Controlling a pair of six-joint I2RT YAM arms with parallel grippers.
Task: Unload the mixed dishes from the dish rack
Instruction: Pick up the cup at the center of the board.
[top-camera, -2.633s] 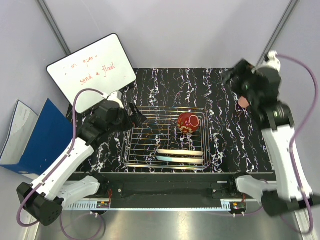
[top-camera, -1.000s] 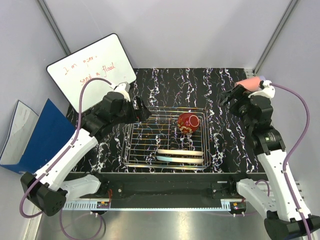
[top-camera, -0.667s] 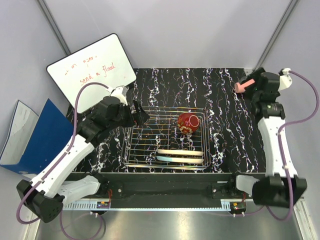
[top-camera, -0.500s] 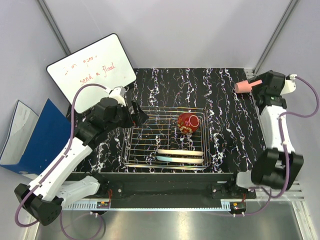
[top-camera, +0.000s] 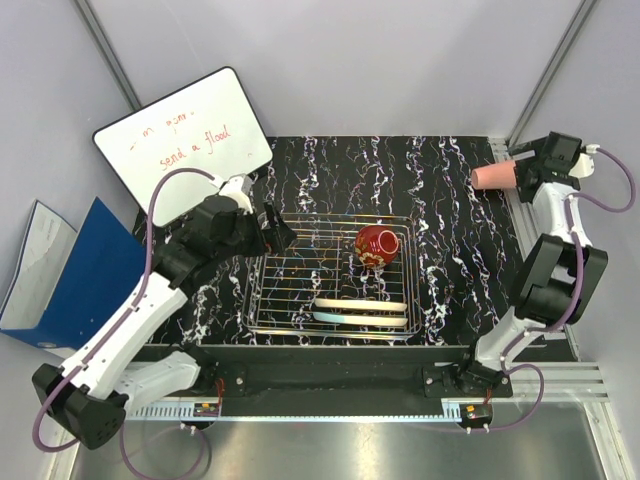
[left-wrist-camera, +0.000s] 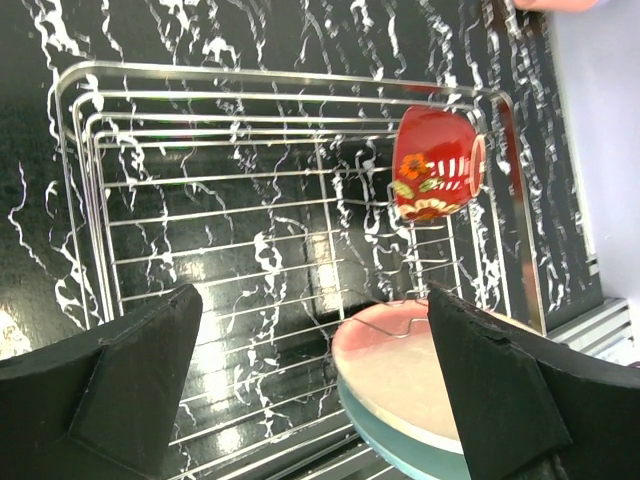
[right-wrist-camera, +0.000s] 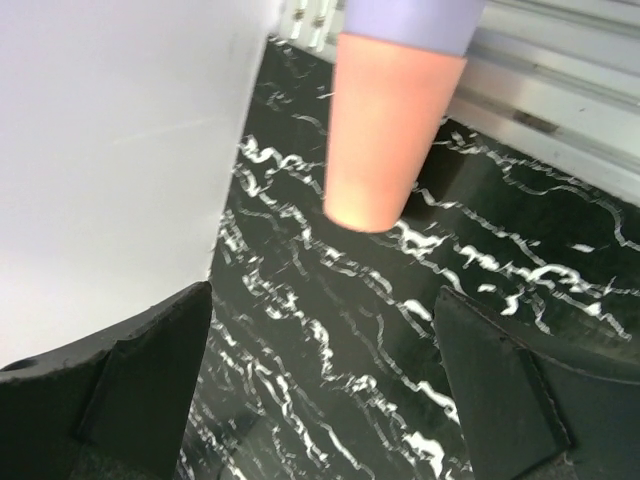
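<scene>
Right arm has swung further out than half a second ago: the elbow is now folded back along the right rail, with the right hand at the far right corner of the bench. Salmon-pink cup has barely shifted. It sits at the hand's tip, outside the rack, by the bench's right edge. Left arm and the rack load show no change.

Right wrist view: the cup is a smooth matte taper, its rounded narrow end pointing down-frame with the bench behind it. Its wide end meets the lavender cup, of which only a cropped strip shows at the top edge. Nested or just touching, can't tell. Fingers are dark blurs in the lower corners, wide apart, and the cup is not between them there. Top view puts the cup right at the hand, so gripping or let go: can't tell.

Left hand hangs over the far left corner of the dish rack, fingers spread with nothing between them.

The rack is a rectangular silver wire grid with low sides. Glossy red patterned bowl lies on its side in the far right corner, mouth toward the side wall, with a flower and stripe print. Two round plates sit at the near side, the pink/cream plate over the light-blue/cream plate, and a wire loop crosses the pink one. The bench is black with a white-veined marble look.
</scene>
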